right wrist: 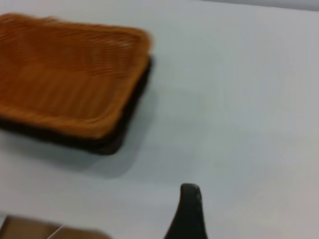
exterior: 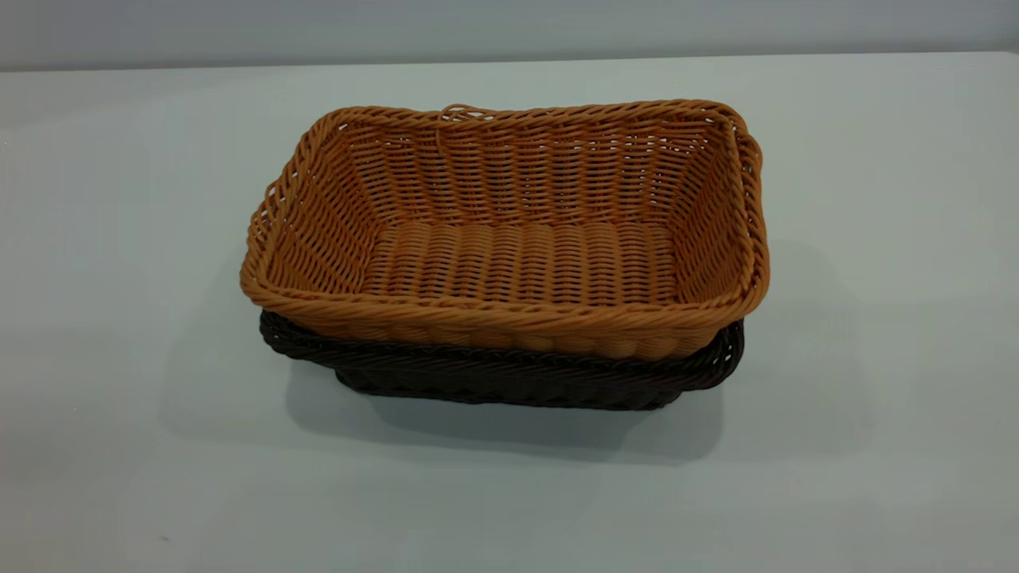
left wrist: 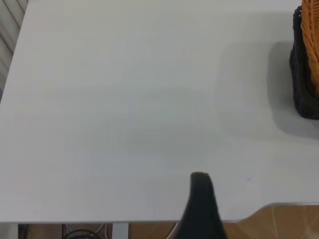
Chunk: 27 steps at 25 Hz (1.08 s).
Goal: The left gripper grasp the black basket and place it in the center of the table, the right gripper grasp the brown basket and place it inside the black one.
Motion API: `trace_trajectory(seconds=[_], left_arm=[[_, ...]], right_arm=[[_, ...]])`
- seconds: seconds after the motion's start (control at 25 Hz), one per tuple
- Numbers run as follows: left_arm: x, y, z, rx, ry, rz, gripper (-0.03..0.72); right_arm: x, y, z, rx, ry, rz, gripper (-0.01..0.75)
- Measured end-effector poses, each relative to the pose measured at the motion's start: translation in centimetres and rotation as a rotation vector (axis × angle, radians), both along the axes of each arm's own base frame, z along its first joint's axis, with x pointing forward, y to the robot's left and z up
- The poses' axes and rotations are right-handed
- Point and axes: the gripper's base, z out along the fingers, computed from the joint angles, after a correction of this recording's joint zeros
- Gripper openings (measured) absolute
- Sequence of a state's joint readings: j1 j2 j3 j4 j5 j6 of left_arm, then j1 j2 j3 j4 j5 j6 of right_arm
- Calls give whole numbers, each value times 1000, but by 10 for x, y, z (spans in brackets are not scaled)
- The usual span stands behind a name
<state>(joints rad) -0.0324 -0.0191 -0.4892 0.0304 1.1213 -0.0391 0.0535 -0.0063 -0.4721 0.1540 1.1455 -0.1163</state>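
The brown basket (exterior: pixel 517 263) sits nested inside the black basket (exterior: pixel 509 382) in the middle of the white table (exterior: pixel 119 318). Only the black basket's rim and lower front wall show beneath it. Neither gripper appears in the exterior view. In the left wrist view, a dark part of my left gripper (left wrist: pixel 201 199) hangs over bare table near its edge, well apart from the black basket (left wrist: pixel 301 84) and brown basket (left wrist: pixel 311 45). In the right wrist view, my right gripper (right wrist: pixel 189 209) is also over bare table, away from the stacked brown basket (right wrist: pixel 65 74) and black basket (right wrist: pixel 119 139). Neither holds anything.
White tabletop surrounds the stacked baskets on all sides. The table edge (left wrist: pixel 149 220) runs close to the left gripper, with brown floor (left wrist: pixel 289 224) beyond it. Another table edge (right wrist: pixel 30 219) shows near the right gripper.
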Motion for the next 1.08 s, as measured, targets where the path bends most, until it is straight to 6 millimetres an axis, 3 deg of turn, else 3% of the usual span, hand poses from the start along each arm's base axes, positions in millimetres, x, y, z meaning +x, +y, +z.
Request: trace_trajectory(seconds=[0.36,1.08], left_arm=[[0,0,0,1,0,0,521],[0,0,0,2,0,1,521]], right_arm=[[0,-9,-1,39,4,-162,565],[0,-9,-1,45,5,-171,565]])
